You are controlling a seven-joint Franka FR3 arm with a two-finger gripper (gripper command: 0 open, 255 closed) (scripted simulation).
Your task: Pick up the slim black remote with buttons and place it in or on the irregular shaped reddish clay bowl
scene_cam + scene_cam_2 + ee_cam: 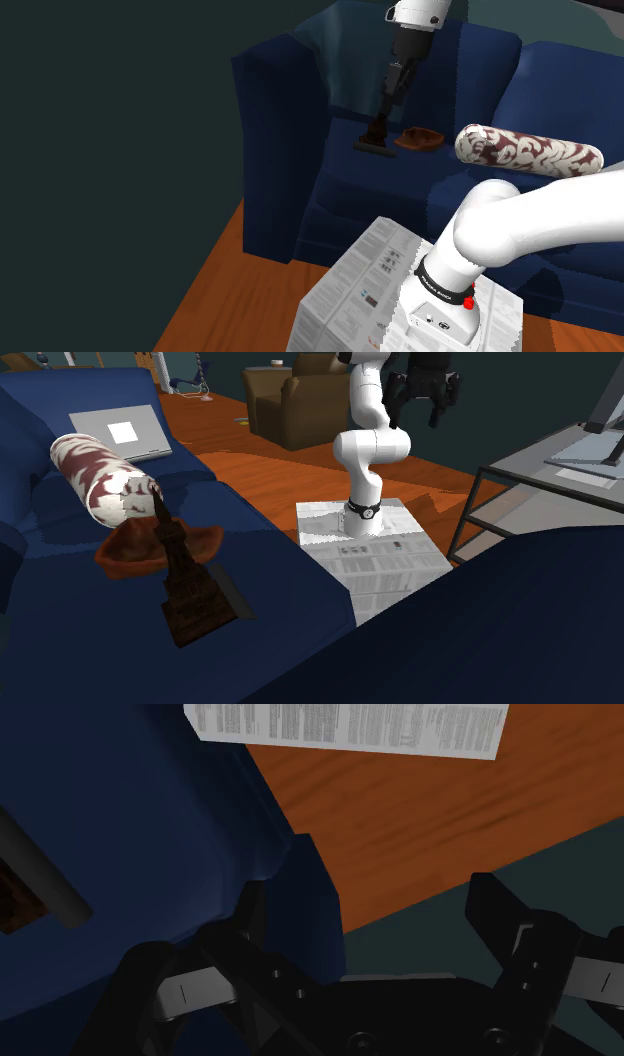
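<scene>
Plainly, the gripper [372, 909] hangs wide open (nothing between its fingers), high up and well apart from the blue sofa [60, 622]. The slim black remote [229, 595] lies flat on the seat. In the second exterior view it is just right of a dark tower figurine [183, 577], near the reddish bowl [122, 547].

Blue sofa [290, 130], orange wood floor [215, 300] (brown armchair [300, 407] behind)

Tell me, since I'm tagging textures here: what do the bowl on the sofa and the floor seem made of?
The bowl looks like matte reddish-brown clay or earthenware: dull surface, uneven wavy rim. The floor looks like wood, orange-brown with darker grain streaks; whether it is varnished is unclear.
</scene>
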